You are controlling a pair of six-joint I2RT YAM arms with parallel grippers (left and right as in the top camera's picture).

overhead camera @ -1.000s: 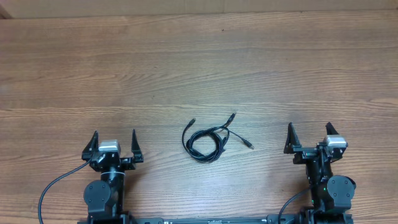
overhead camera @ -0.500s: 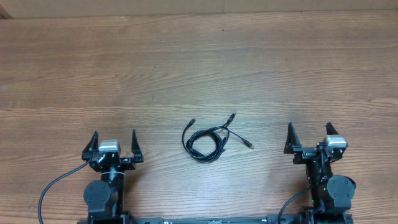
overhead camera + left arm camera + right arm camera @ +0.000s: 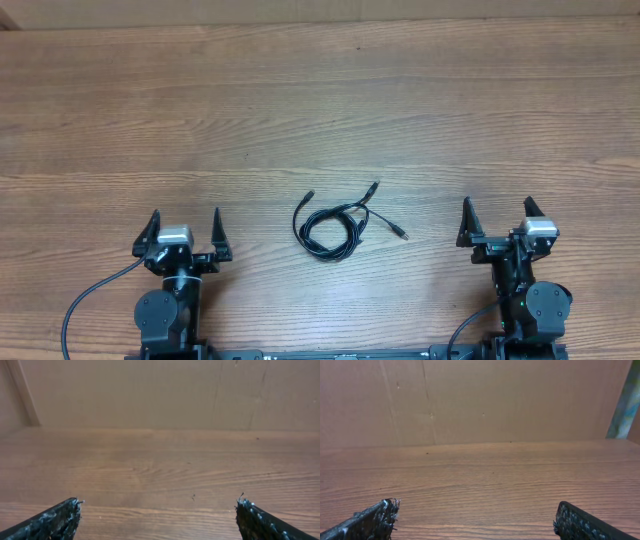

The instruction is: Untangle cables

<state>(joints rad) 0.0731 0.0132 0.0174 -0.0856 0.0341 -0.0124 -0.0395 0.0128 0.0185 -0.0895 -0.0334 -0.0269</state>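
Several tangled cables [image 3: 340,209] lie far from table [image 3: 320,100] edges.

Even, warm, soft light with faint shadows and no glare; wrist views look slightly soft.

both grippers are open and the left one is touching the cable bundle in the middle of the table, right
Not quite. Both grippers are open, but the left gripper touches nothing: the cables lie apart from it, on the table between it and the right gripper. The overhead view shows this.
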